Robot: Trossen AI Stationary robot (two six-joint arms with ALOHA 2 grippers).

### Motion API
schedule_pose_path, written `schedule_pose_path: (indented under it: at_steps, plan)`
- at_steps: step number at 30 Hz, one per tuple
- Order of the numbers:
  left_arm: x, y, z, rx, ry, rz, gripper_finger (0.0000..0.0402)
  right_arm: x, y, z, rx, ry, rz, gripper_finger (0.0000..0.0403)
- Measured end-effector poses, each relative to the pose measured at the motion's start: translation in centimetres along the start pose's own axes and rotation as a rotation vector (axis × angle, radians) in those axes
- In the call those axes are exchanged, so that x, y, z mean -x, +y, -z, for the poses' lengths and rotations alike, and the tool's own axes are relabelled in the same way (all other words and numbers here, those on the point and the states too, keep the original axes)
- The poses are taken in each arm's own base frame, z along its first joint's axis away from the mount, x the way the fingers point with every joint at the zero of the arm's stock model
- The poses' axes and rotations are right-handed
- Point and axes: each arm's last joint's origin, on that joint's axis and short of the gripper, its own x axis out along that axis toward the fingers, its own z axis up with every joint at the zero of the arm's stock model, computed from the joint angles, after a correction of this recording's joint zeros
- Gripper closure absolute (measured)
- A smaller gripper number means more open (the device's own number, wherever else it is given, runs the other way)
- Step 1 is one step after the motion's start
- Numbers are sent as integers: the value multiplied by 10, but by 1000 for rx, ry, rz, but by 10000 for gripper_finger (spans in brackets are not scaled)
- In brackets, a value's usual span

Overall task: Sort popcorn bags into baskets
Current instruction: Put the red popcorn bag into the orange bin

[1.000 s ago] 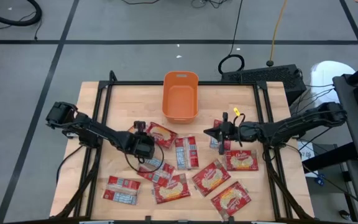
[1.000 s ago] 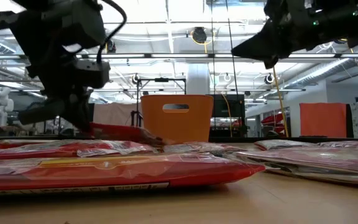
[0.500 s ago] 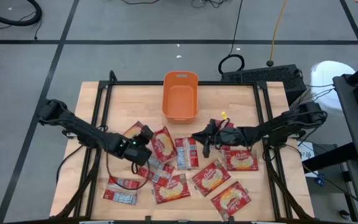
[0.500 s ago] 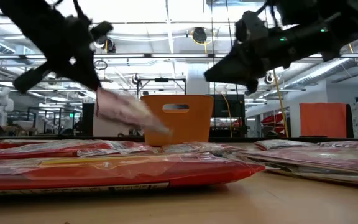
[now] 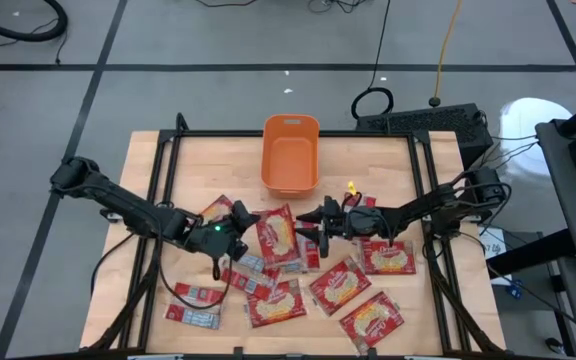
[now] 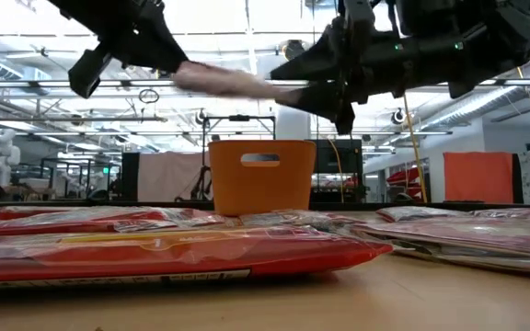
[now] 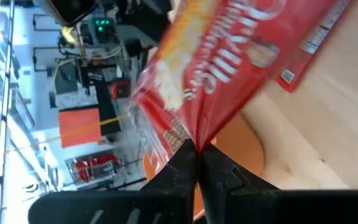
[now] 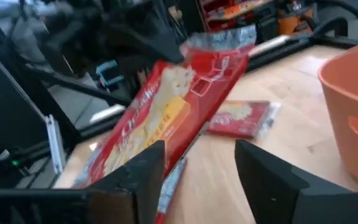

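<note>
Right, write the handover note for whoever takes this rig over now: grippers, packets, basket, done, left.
Left gripper: shut on one popcorn bag, held in the air above the table's middle.
Right gripper: open, fingers either side of that bag's far end, not closed on it.
Orange basket: at the table's back edge, centre; nothing shows inside it.
Other bags: about ten, flat on the table in front of the basket, some overlapping.
Done: one bag lifted, handover between arms seems under way.
Left: every bag has yet to go into the basket, probably starting with the held one.
</note>
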Motion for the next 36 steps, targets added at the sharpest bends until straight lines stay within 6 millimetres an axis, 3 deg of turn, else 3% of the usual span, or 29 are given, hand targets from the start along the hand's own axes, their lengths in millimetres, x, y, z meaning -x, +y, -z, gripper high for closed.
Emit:
schedule_pose_path:
  at_steps: [7, 14, 19, 25, 31, 36]
  plan:
    - [0, 9, -4, -10, -33, -67, 395, -2, 3, -1, -27, -27, -83, 193]
    - [-4, 14, -3, -10, -45, -100, 386, -3, 7, 0, -37, -29, -244, 203]
    - [-6, 19, -4, -18, -95, -117, 396, -3, 8, -1, -40, -38, -251, 235]
    - [-9, 26, -1, 22, -117, -149, 378, -3, 8, -1, -1, -42, -248, 310]
    - [-15, 34, 5, 288, -119, -177, 348, -5, 0, -4, 44, -58, -217, 376]
    - [-20, 38, 14, 583, -57, -220, 284, -6, -11, -11, 92, -80, -179, 391]
